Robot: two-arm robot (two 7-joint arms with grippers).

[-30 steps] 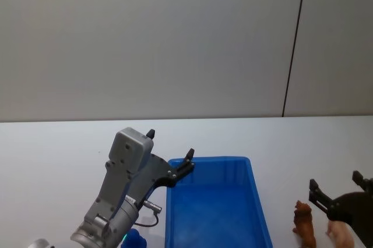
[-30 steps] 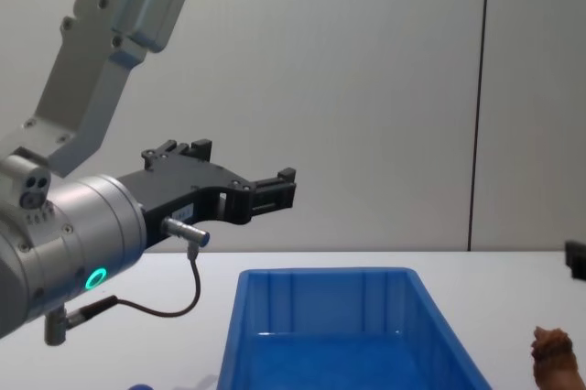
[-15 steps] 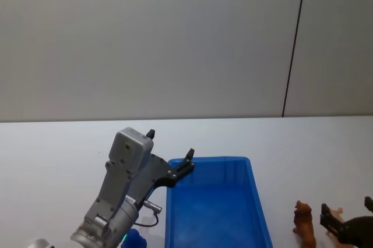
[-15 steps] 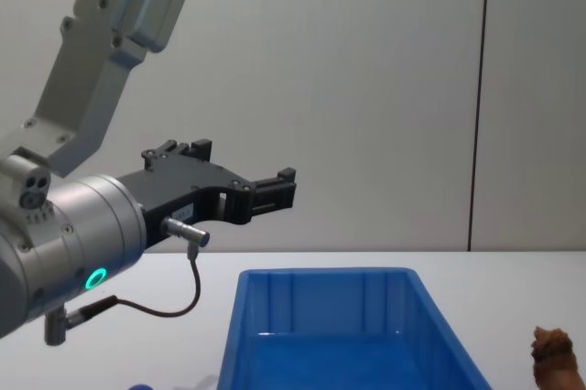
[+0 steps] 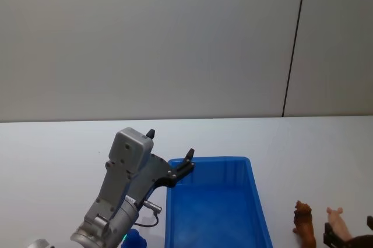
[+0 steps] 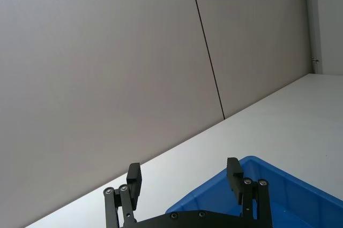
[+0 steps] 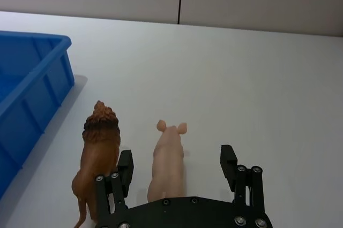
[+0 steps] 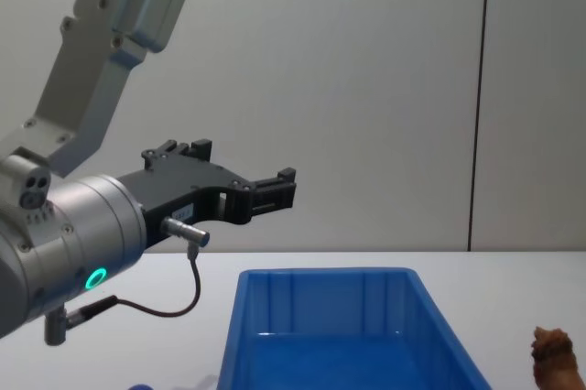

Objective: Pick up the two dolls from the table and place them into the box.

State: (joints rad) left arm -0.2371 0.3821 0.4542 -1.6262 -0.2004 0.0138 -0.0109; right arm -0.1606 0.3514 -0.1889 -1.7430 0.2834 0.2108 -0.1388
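Bin (image 5: 215, 159) sits mid-bench toward the near edge; inside it shows bare blue floor and ribbed walls. All three dolls are on the bench (image 5: 52, 155), outside the bin. Lion (image 5: 304, 226) stands upright off the bin's right side, close to the bench's near edge. Blue doll (image 5: 133, 240) is just beside the bin's near-left corner, mostly hidden by the left arm. A pink pig (image 5: 338, 222) stands just right of the lion, roughly parallel and apart from it. Left gripper (image 5: 170, 145) is raised in the air over the bin's far-left corner, pointing toward the back wall, fingers (image 6: 134, 176) spread wide. Right gripper (image 7: 176, 162) is low at the bench's near-right, on the near side of the pig. Its fingers (image 7: 125, 165) are spread, one lined up between lion and pig, the other on the pig's outer side. Can't tell if they touch the pig.
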